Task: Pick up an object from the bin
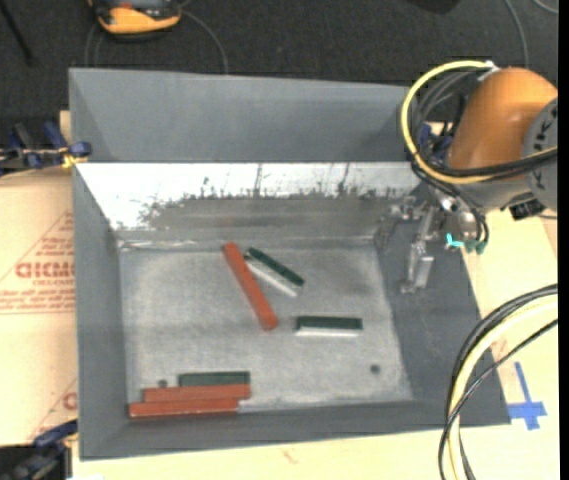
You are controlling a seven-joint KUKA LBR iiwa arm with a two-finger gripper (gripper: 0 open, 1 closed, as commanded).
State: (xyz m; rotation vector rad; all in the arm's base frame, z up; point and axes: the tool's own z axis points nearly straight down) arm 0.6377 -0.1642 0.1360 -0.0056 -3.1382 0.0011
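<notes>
- The hand (419, 268) hangs at the right side of the bin (264, 128), over the sloped right wall and near the back corner; nothing lies under it there
- I cannot tell whether the hand is apart or together, because its tip is small and dark against the grey wall; I see no thing in it
- The arm comes in from the right, so this place looks like a waiting position above the rim side, with the floor left free to see
- The thing nearest to the hand is the right green bar (329, 324), which lies flat on the floor, left of the hand and lower in the view, apart from it
- This bar is short and straight, dark green on top with a pale strip along its near edge; it lies alone, so I judge it the easiest to take
- The orange bar (250, 286) lies slanted in the middle of the floor; the middle green bar (274, 270) lies just beside it, probably touching at its upper end, so a grasp there may push both
- Two red bars lie side by side along the front wall at the left, and the low green bar (213, 379) is against their far side; the wall gives little room there
- All the bars lie flat; none is lifted, so the pick is not yet begun
</notes>
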